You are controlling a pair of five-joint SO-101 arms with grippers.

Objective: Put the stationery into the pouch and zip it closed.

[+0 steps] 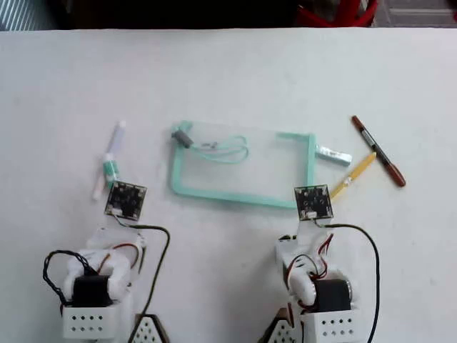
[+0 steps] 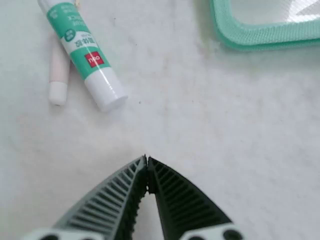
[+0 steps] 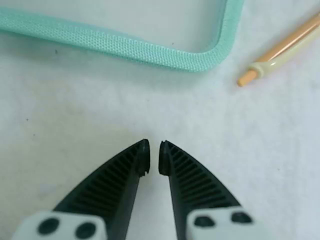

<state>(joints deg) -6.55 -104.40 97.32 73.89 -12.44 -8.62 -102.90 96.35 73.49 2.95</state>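
A clear pouch [image 1: 243, 171] with mint-green trim lies flat mid-table, a mint cord [image 1: 230, 148] and a grey piece [image 1: 183, 136] at its far left corner. Left of it lie a green-and-white glue stick [image 2: 85, 52] and a thin pale pen [image 2: 58, 75]. Right of it lie an orange pen [image 3: 280, 47], a brown marker [image 1: 378, 151] and a small silver item [image 1: 333, 154]. My left gripper [image 2: 147, 164] is shut and holds nothing, just short of the glue stick. My right gripper [image 3: 154, 156] is slightly open and holds nothing, near the pouch's corner [image 3: 215, 52].
The white table runs wide on all sides. Both arm bases [image 1: 89, 300] [image 1: 321, 304] sit at the near edge with black cables looping beside them. Dark room and a red object [image 1: 335, 14] lie beyond the far edge.
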